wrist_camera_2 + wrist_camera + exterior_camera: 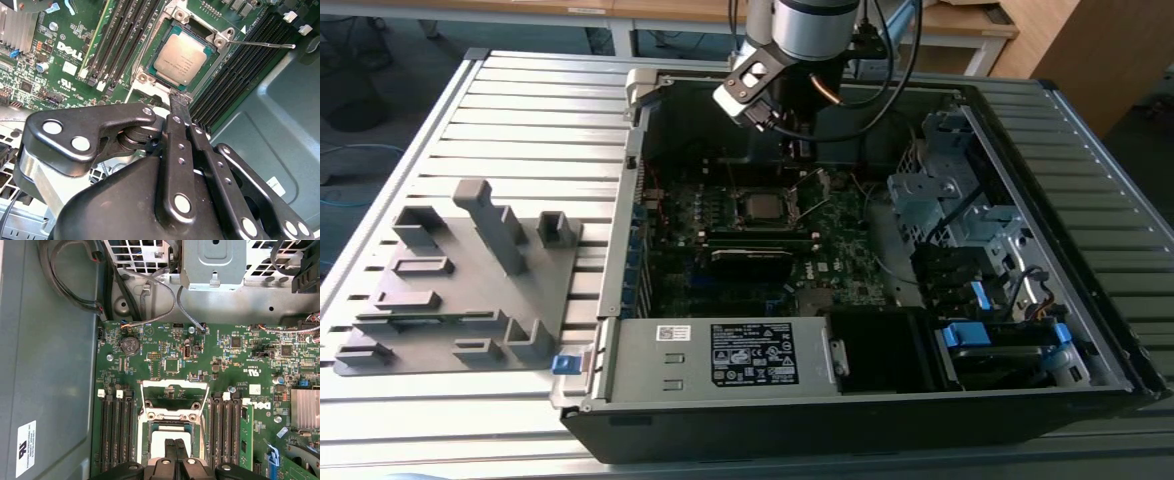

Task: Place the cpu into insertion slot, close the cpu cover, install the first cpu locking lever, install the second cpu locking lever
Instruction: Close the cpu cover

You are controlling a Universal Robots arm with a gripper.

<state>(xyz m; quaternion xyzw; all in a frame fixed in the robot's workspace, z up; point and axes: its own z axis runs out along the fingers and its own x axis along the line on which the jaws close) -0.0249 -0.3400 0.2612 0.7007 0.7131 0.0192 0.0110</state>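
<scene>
The cpu (182,59), a small silver-grey square, lies flat in the insertion slot (145,77) on the green motherboard; it also appears as cpu (758,206) inside the open case. The cpu cover (175,386), a thin silvery frame with a square window, stands swung open on the same side of the slot as the gripper. A thin lever rod (260,45) sticks out free beside the slot. My gripper (178,100) hovers at the slot's near edge, fingertips pressed together and holding nothing; it shows as gripper (175,446) and gripper (798,150).
Long black memory slots (115,430) flank the socket on both sides. A finned heatsink (305,407), loose cables (150,322) and a metal drive cage (941,190) crowd the case. A grey fixture (454,280) lies on the slatted table at the exterior view's left.
</scene>
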